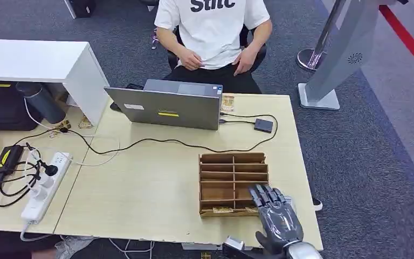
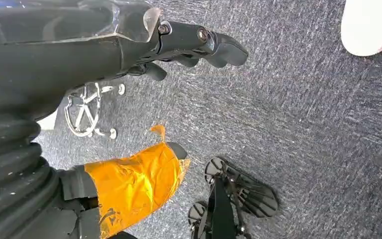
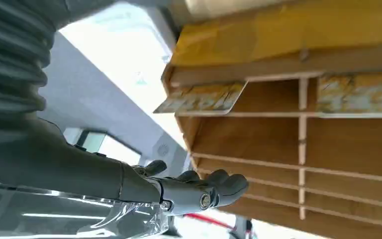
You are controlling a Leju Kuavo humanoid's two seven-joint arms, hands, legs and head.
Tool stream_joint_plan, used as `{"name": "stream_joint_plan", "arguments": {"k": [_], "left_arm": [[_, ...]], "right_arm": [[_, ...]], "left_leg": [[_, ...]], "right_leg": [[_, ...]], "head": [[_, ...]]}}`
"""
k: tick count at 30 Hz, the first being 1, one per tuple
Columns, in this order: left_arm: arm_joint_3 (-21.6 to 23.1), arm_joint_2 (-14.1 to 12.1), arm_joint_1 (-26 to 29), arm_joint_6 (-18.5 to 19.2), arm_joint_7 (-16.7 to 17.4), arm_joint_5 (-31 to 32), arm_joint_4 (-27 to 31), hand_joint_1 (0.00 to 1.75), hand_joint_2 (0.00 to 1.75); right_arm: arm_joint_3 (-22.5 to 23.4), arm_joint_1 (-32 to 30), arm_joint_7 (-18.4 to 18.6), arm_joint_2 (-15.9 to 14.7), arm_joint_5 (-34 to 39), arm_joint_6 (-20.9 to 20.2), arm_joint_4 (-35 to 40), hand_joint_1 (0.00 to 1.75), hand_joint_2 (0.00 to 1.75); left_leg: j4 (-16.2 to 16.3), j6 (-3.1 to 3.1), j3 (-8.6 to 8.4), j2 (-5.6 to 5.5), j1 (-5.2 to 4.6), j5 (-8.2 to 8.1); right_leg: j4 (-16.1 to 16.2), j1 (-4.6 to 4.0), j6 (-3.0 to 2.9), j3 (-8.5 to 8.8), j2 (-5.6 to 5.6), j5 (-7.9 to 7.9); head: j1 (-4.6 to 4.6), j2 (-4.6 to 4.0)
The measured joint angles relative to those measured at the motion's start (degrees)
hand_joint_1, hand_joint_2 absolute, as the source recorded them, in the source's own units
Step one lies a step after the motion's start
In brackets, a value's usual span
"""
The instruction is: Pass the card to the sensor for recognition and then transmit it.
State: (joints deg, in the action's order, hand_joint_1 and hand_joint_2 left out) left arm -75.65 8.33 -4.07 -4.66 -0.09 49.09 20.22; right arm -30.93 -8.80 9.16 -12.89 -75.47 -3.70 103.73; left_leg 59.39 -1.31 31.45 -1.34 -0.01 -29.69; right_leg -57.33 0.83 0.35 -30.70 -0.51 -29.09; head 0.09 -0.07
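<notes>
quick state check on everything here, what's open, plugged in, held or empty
laptop: lid open, cable plugged in
card organizer: cards in the near row, other slots bare
right hand: fingers spread over the organizer's near corner, holding nothing
left hand: hanging over the carpet, holding nothing
power strip: plugs inserted
sensor: cabled, no card on it

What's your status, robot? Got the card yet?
Right hand open, over wooden card rack, nothing held. Cards sit in rack's near row. Left hand hangs empty by floor. Path clear.

Wooden table (image 1: pixel 156 189) carries laptop (image 1: pixel 167 105), organizer (image 1: pixel 233 183).
</notes>
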Motion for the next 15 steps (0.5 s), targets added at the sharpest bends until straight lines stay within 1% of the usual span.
{"name": "stream_joint_plan", "arguments": {"k": [1,2,8,11,12,14,15], "left_arm": [[0.0,0.0,0.0,0.0,0.0,0.0,0.0,0.00,1.75],[0.0,0.0,0.0,0.0,0.0,0.1,0.0,0.00,1.75],[0.0,0.0,0.0,0.3,0.0,0.3,0.0,0.00,1.75],[0.0,0.0,0.0,0.3,0.0,0.3,0.0,0.00,1.75],[0.0,0.0,0.0,0.3,0.0,0.3,0.0,0.00,1.75],[0.0,0.0,0.0,0.3,0.0,0.3,0.0,0.00,1.75],[0.0,0.0,0.0,0.3,0.1,0.3,0.0,0.00,1.75]], "right_arm": [[0.1,0.1,0.1,0.0,-0.2,0.2,0.0,1.36,1.75],[0.2,0.2,0.2,0.2,-0.8,0.4,-0.2,1.38,1.75],[1.2,0.4,0.3,0.8,-1.3,0.8,-1.1,1.38,1.75],[1.5,0.5,0.3,1.0,-1.3,0.8,-1.5,1.50,1.75],[1.5,0.5,0.2,1.1,-1.3,0.9,-1.6,1.48,1.75],[1.7,0.5,-0.1,1.2,-1.5,1.3,-1.6,1.50,1.75],[1.9,0.5,-0.5,1.4,-1.6,1.3,-1.6,1.47,1.75]], "left_leg": [[0.0,0.00,0.00,0.00,0.00,0.00],[0.0,0.00,0.00,0.00,0.00,0.00],[0.0,0.00,0.00,0.00,0.00,0.00],[0.0,0.00,0.00,0.00,0.00,0.00],[0.0,0.00,0.00,0.00,0.00,0.00],[0.0,0.00,0.00,0.00,0.00,0.00],[0.0,0.00,0.00,-0.01,0.00,0.00]], "right_leg": [[0.0,0.00,0.00,0.00,0.00,0.00],[0.0,0.00,0.00,0.00,0.00,0.00],[0.0,0.00,0.00,0.00,0.00,0.00],[0.0,0.00,0.00,0.00,0.00,0.00],[0.0,0.00,0.00,0.00,0.00,0.00],[0.0,0.00,0.00,0.00,0.00,0.00],[0.0,0.00,0.00,0.00,0.00,0.00]], "head": [[0.00,0.00],[0.02,0.00],[0.00,0.00],[0.02,0.00],[0.00,0.00],[0.00,0.00],[0.02,0.00]]}}
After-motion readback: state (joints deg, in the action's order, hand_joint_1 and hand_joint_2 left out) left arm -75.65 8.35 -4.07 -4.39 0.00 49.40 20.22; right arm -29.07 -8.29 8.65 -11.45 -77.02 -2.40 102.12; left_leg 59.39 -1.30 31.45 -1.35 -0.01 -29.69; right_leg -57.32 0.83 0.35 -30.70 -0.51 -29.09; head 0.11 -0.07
